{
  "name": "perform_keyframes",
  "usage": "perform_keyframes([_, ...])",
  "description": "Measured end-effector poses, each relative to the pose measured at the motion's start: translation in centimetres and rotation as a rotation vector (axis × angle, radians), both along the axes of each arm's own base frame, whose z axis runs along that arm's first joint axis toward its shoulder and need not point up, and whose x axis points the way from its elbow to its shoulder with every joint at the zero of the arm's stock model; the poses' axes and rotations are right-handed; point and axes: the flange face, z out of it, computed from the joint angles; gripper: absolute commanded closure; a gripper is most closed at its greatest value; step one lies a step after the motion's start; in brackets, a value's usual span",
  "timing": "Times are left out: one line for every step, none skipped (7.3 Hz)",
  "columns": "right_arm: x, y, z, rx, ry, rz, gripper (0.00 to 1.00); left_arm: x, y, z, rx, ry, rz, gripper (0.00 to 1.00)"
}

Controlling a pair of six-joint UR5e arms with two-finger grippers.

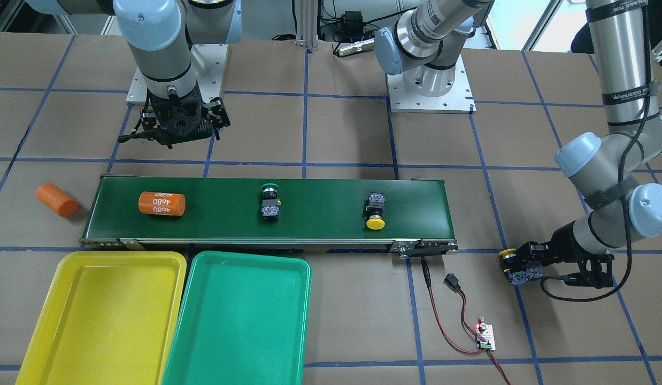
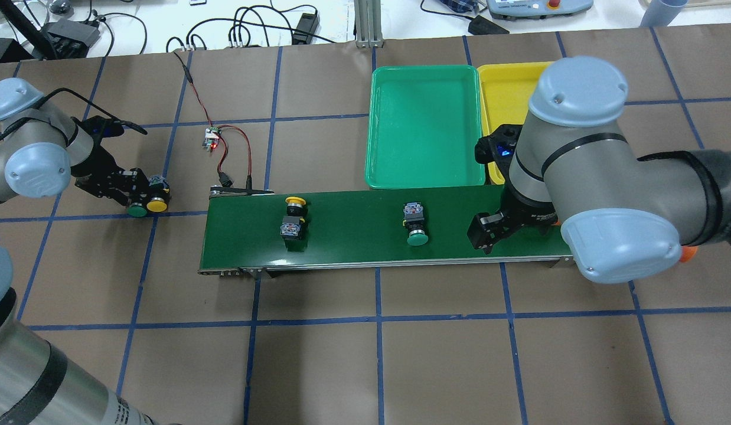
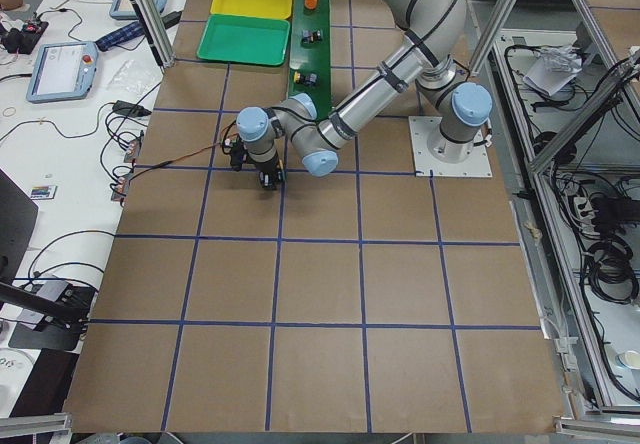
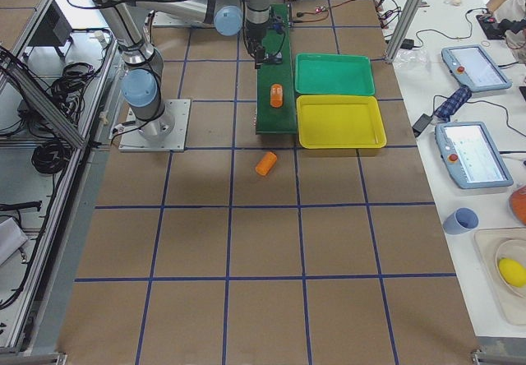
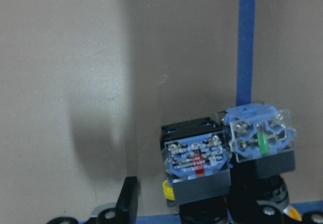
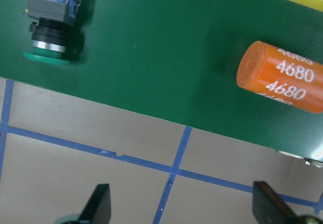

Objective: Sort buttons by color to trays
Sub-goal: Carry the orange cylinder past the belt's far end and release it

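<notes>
On the dark-green belt lie a green-capped button [image 1: 269, 202] [image 2: 415, 224] [image 6: 48, 27] and a yellow-capped button [image 1: 375, 211] [image 2: 293, 215]. Off the belt's end, a yellow-capped button [image 2: 157, 205] [image 5: 197, 163] and a green-capped button [image 2: 135, 209] [image 5: 260, 143] sit side by side on the table. My left gripper [image 1: 515, 267] [image 2: 142, 192] is right at them. Its one visible finger [image 5: 128, 199] stands apart from the nearer block. My right gripper [image 1: 173, 125] [image 2: 489, 230] hangs open over the belt's near edge, holding nothing. The yellow tray [image 1: 104, 315] [image 2: 504, 88] and green tray [image 1: 240, 321] [image 2: 427, 127] hold nothing.
An orange cylinder marked 4680 [image 1: 161, 203] [image 6: 282, 77] lies on the belt [image 1: 320, 192] near my right gripper. A second orange cylinder [image 1: 56, 199] lies on the table beyond the belt's end. A small circuit board [image 1: 485, 338] [image 2: 211, 139] with red wires sits by the belt's motor end.
</notes>
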Motion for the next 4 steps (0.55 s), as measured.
perform_keyframes([0.3,0.1,-0.4,-0.001,-0.031,-0.006,0.00,0.0,-0.1,0.1,-0.001,-0.001,-0.003,1.00])
perform_keyframes([0.5,0.3,-0.9,-0.006,-0.051,-0.022,0.00,0.1,-0.1,0.2,-0.003,-0.003,-0.005,1.00])
perform_keyframes([0.7,0.4,-1.3,-0.016,-0.073,-0.068,0.01,0.0,-0.1,0.7,-0.008,-0.007,-0.007,1.00])
perform_keyframes([1.0,0.5,-1.8,-0.025,-0.100,-0.129,0.04,-0.3,0.0,1.9,-0.015,-0.013,-0.010,1.00])
